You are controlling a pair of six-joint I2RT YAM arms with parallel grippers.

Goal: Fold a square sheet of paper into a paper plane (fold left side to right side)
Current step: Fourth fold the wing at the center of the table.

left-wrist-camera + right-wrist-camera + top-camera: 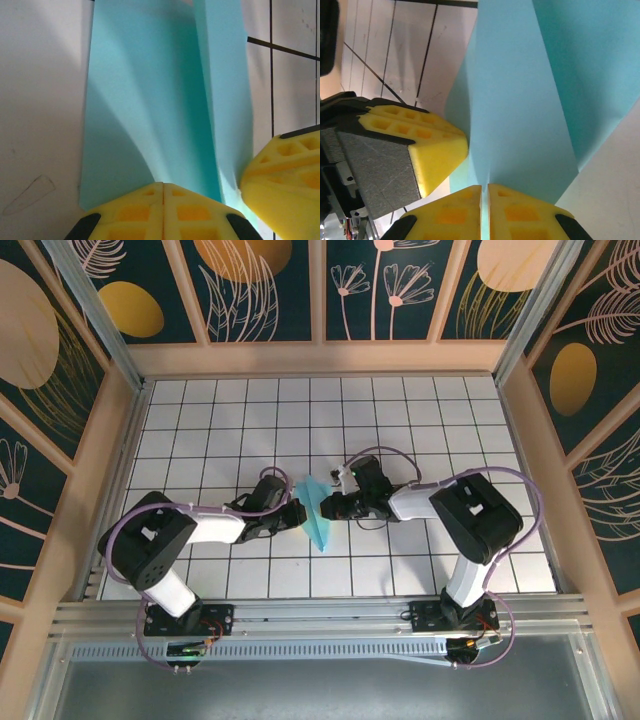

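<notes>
The turquoise paper, folded into a slim pointed paper plane (318, 517), stands at the table's middle between both arms. My left gripper (297, 514) meets its left flap (145, 100). The left fingers (145, 210) are pressed together at the flap's near edge, which runs in under their tips. My right gripper (327, 507) comes in from the right. Its fingers (520, 212) are slightly open over a thin strip of the paper (520, 100), which shows in the slit between them. Each wrist view also catches the other arm's yellow fingers: the right ones (287, 167) and the left ones (422, 142).
The white grid table (430, 430) spreads all round the paper. Wooden side walls (115, 450) and a patterned back wall fence it in. A metal rail (320, 615) with both arm bases runs along the near edge.
</notes>
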